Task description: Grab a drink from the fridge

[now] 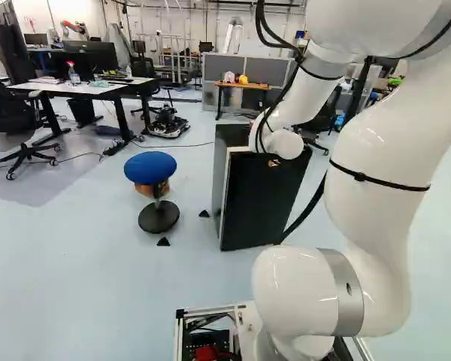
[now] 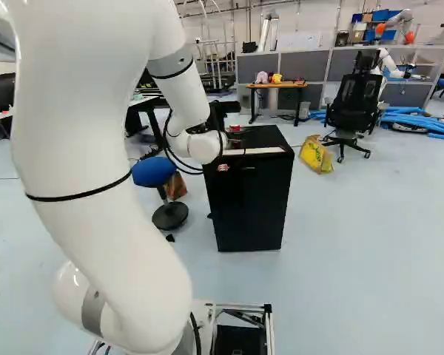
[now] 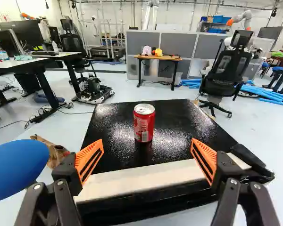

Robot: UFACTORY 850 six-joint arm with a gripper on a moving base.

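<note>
A red can [image 3: 144, 123] stands upright on the fridge's [image 3: 172, 153] black top, well inside its side edges, ahead of the fingers [image 3: 87, 153]. These are spread wide, one toward either side edge, with nothing clamped between them. A pale strip [image 3: 146, 178] runs along the top's near edge. A blue stool [image 1: 150, 167] stands on the floor [image 1: 83, 263] beside the fridge.

Pale lettering [image 3: 140, 125] and a barcode [image 3: 145, 136] mark the red can [image 3: 151, 121], with no words legible.
</note>
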